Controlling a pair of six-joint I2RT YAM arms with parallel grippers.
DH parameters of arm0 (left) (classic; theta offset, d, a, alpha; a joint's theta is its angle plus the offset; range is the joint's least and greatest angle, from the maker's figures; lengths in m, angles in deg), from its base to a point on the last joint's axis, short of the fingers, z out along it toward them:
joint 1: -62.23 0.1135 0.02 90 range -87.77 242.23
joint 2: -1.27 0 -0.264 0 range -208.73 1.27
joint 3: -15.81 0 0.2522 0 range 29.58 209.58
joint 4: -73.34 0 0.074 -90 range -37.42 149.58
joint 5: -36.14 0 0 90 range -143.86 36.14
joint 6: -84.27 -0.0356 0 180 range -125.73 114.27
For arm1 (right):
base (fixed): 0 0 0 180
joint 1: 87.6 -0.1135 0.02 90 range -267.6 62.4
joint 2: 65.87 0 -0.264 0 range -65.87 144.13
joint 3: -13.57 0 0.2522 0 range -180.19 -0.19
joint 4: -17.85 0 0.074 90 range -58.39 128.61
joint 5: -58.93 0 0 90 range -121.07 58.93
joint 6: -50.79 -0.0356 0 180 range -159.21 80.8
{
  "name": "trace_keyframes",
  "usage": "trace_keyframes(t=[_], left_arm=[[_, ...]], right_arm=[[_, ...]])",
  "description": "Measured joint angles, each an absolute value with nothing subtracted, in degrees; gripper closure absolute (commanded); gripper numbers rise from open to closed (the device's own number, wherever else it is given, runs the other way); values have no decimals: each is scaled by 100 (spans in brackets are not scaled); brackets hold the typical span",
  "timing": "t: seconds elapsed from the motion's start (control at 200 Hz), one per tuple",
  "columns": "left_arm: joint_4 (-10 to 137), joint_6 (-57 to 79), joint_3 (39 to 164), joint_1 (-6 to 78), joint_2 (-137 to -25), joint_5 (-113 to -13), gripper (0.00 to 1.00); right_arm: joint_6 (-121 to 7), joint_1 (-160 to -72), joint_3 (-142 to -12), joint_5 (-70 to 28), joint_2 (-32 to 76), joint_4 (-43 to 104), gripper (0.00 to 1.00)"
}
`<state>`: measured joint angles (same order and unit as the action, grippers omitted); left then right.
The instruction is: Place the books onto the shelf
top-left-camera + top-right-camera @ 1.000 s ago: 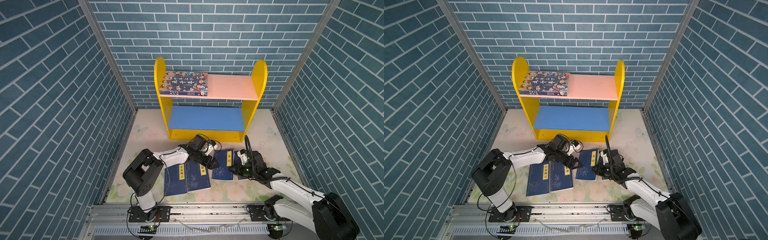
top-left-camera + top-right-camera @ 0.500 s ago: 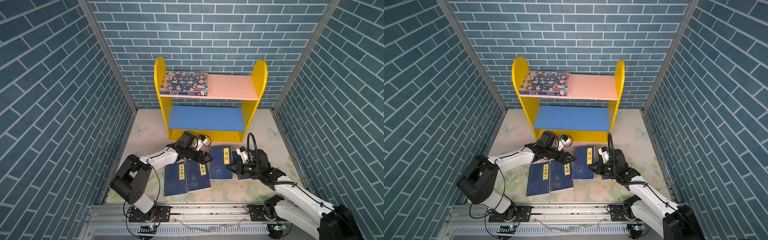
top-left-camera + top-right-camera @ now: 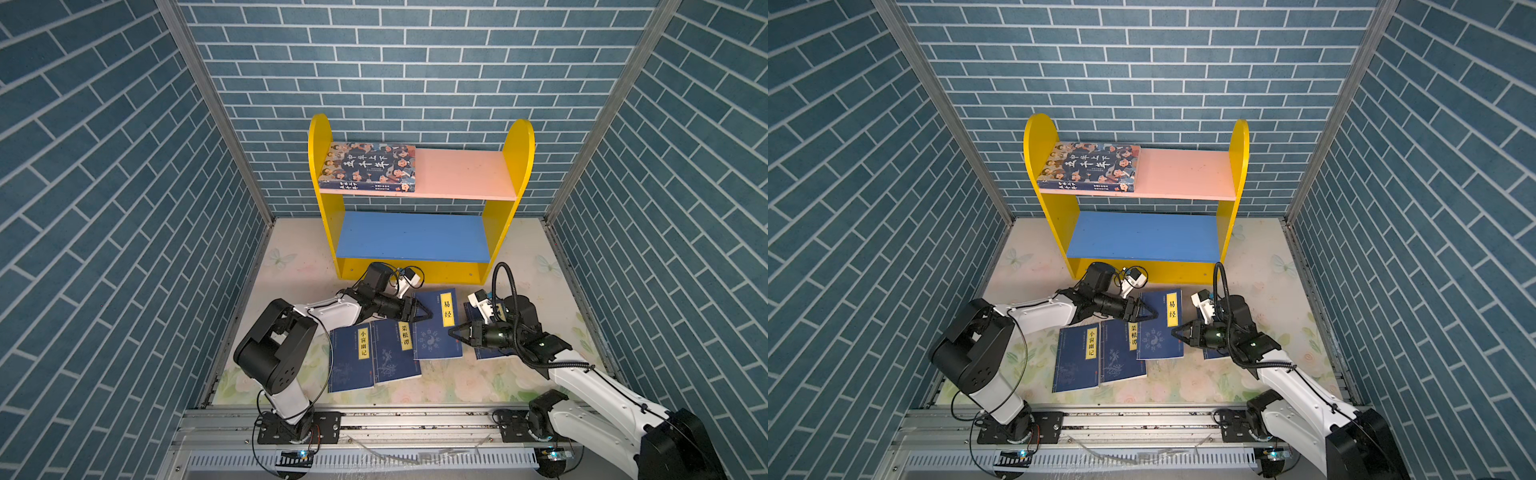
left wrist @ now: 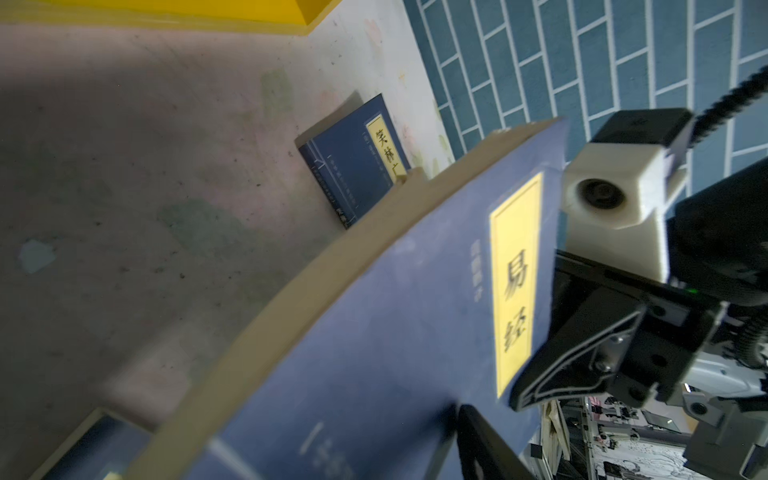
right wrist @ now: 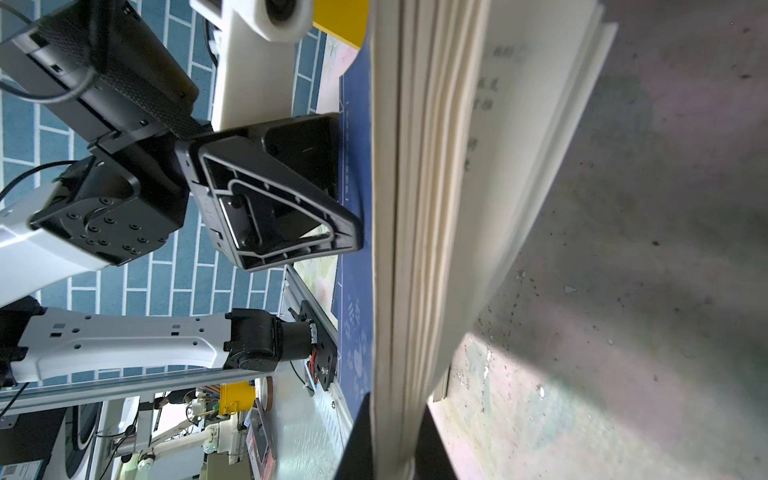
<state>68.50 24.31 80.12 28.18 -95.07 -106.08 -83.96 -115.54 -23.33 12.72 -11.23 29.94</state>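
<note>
You have one book of five on the shelf (image 3: pixel 328 224). The thick cartoon-faced book (image 3: pixel 370 166) lies flat at the left end of the pink upper board (image 3: pixel 461 174). The blue lower board (image 3: pixel 411 237) holds nothing. None of the four thin navy books is shelved yet.

Your work now is on the third navy book (image 3: pixel 436 332), counting from the left in both top views. The right gripper (image 3: pixel 452 332) is clamped on its right-hand page edge. The right wrist view shows the pages pinched between the jaws and fanning out beyond them. The left gripper (image 3: pixel 424 313) is at the book's opposite edge, with one finger against the blue cover. You cannot tell from these views whether it has closed on the book. The left wrist view shows the cover bowed and raised off the floral mat (image 3: pixel 457 382).

The leftmost navy book (image 3: pixel 349 361) and the second navy book (image 3: pixel 390 353) lie flat on the mat, side by side. The fourth navy book (image 4: pixel 349 166) lies flat beyond, mostly hidden under the right arm in both top views.

By my judgement, about a fifth of the task is done. Four placements are left, and the first of them is only at the pick-up.
</note>
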Motion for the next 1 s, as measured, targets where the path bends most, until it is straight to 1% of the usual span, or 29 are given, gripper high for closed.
trace_keyframes(t=[0.075, 0.14, 0.16, 0.215, 0.25, 0.37, 0.495, 0.62, 0.77, 0.885, 1.0], left_arm=[[6927, 2617, 8016, 2827, -9505, -10681, 73], [6990, 2763, 8016, 2847, -9456, -10742, 88], [7019, 2759, 8016, 2849, -9437, -10772, 92], [7038, 2890, 8016, 2847, -9343, -10770, 100], [7047, 2912, 8012, 2856, -9284, -10761, 100], [7032, 2940, 7986, 2847, -9065, -10777, 100], [6907, 2826, 7975, 2842, -8923, -10702, 100], [6947, 2868, 7848, 2963, -8737, -10569, 100], [7200, 3261, 7579, 3384, -8405, -10447, 100], [7563, 3661, 7498, 3719, -8204, -10401, 100], [7904, 3987, 7461, 3905, -8010, -10388, 100]], right_arm=[[-8400, -11554, -2333, 1318, -1032, 2939, 98], [-8398, -11536, -2333, 1342, -920, 2898, 94], [-8398, -11532, -2333, 1349, -896, 2889, 91], [-8398, -11532, -2333, 1364, -811, 2821, 77], [-8396, -11526, -2333, 1375, -778, 2780, 69], [-8422, -11517, -2337, 1329, -664, 2747, 47], [-8459, -11519, -2339, 1239, -682, 2749, 32], [-8601, -11519, -2339, 1038, -957, 2780, 23], [-8929, -11519, -2193, 793, -1692, 2546, 15], [-9421, -11523, -1854, 695, -2094, 1995, 13], [-9810, -11534, -1688, 647, -2135, 1689, 10]])
